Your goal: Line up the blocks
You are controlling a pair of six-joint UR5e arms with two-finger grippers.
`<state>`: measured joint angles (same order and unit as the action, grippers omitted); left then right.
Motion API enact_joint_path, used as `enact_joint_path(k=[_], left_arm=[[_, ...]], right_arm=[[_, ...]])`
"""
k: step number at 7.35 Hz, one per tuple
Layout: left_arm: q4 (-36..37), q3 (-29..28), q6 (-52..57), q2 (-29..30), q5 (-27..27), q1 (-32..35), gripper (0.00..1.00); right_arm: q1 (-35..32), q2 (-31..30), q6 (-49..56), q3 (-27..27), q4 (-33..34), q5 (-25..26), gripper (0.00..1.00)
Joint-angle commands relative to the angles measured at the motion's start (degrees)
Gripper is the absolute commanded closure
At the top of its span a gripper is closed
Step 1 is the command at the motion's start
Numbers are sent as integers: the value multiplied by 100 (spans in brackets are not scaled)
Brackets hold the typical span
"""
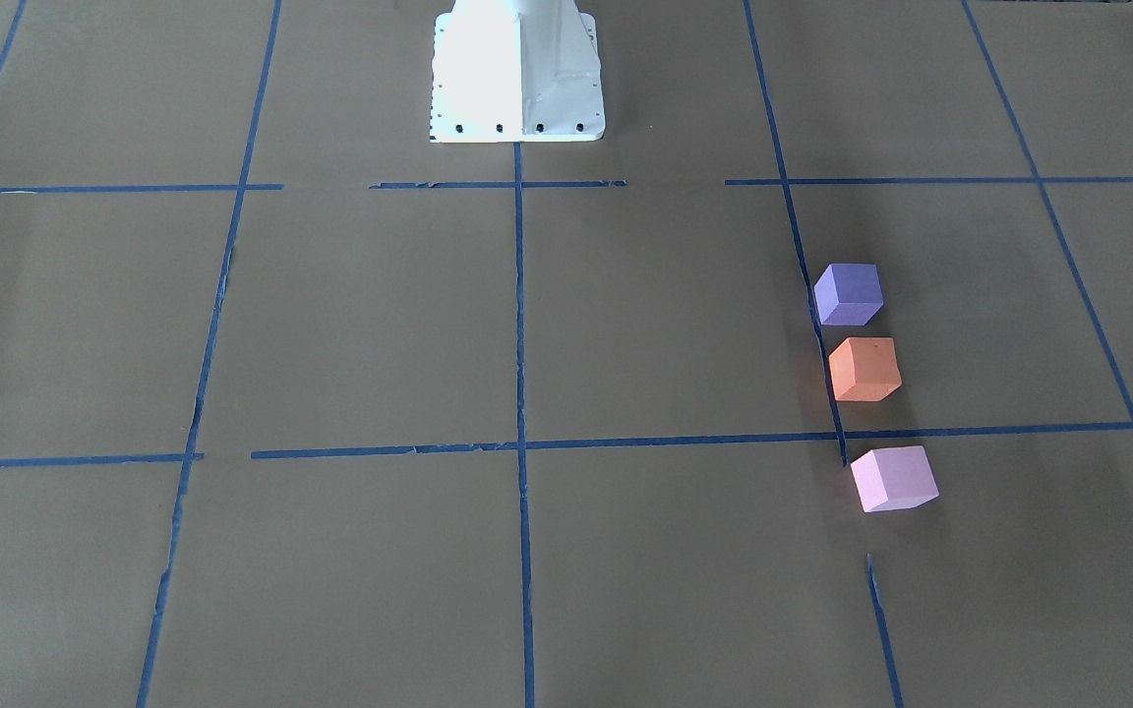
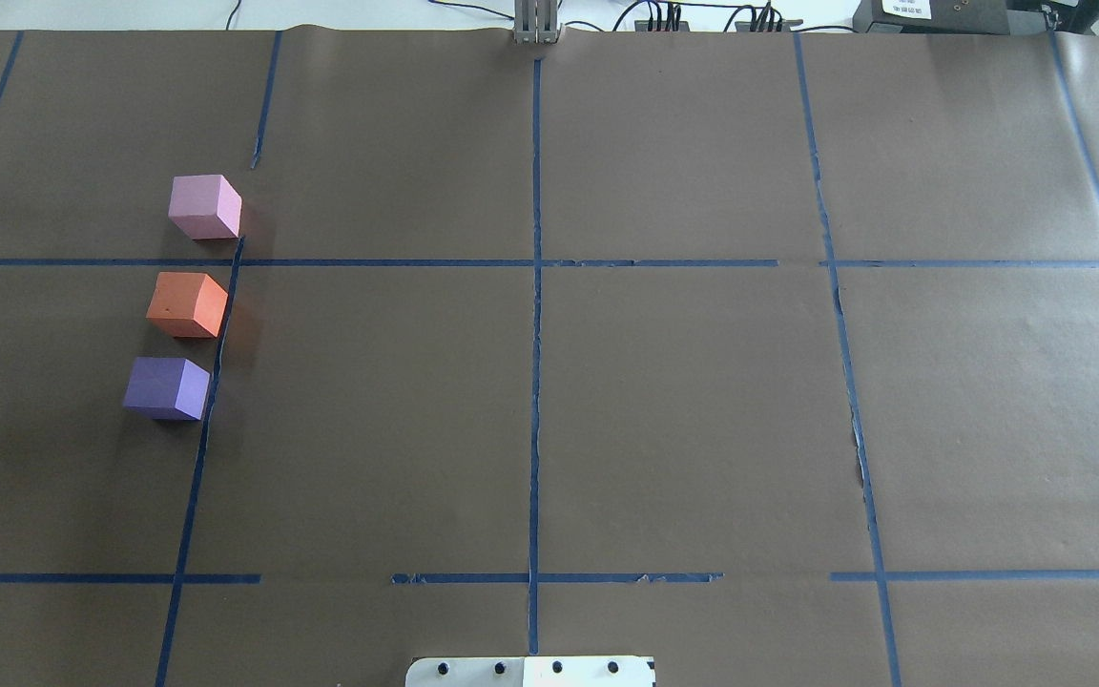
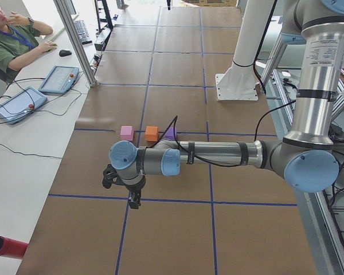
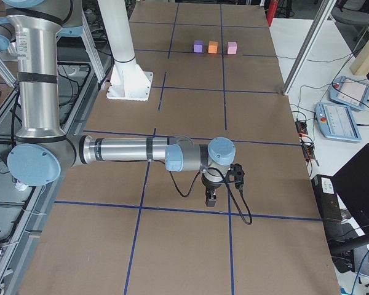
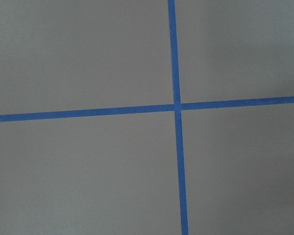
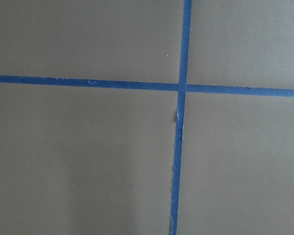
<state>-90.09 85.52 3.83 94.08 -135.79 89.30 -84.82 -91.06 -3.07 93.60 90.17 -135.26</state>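
Three cubes stand in a row along a blue tape line on the robot's left side of the table: the pink block (image 2: 204, 206) farthest, the orange block (image 2: 187, 303) in the middle, the purple block (image 2: 166, 387) nearest the robot. They also show in the front view as purple (image 1: 848, 293), orange (image 1: 864, 369) and pink (image 1: 892, 478). The left gripper (image 3: 135, 200) hangs well away from them at the table's left end. The right gripper (image 4: 211, 200) hangs at the far opposite end. I cannot tell whether either is open or shut. Both wrist views show only bare paper and tape.
Brown paper with a blue tape grid (image 2: 536, 286) covers the table. The white robot base (image 1: 515, 74) stands at the middle of the robot's edge. An operator (image 3: 11, 40) sits at a side desk with tablets (image 3: 58, 79).
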Motion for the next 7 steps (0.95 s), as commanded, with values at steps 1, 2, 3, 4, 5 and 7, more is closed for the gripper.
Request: enact_joint_path(k=[1,2,3,4,5,7], left_arm=[[0,0,3,-4,0,-1,0],[0,0,3,-13,0,-1,0],[0,-9,-5,-13,0,-1,0],[0,-1,3,-47,0,-1,0],[0,17,3,-83,0,-1,0],[0,8,3,-100,0,8,0]], right_arm=[[0,0,0,0,9,0,0],[0,0,0,0,0,0,0],[0,0,0,0,0,0,0],[0,0,0,0,0,0,0],[0,0,0,0,0,0,0],[0,0,0,0,0,0,0]])
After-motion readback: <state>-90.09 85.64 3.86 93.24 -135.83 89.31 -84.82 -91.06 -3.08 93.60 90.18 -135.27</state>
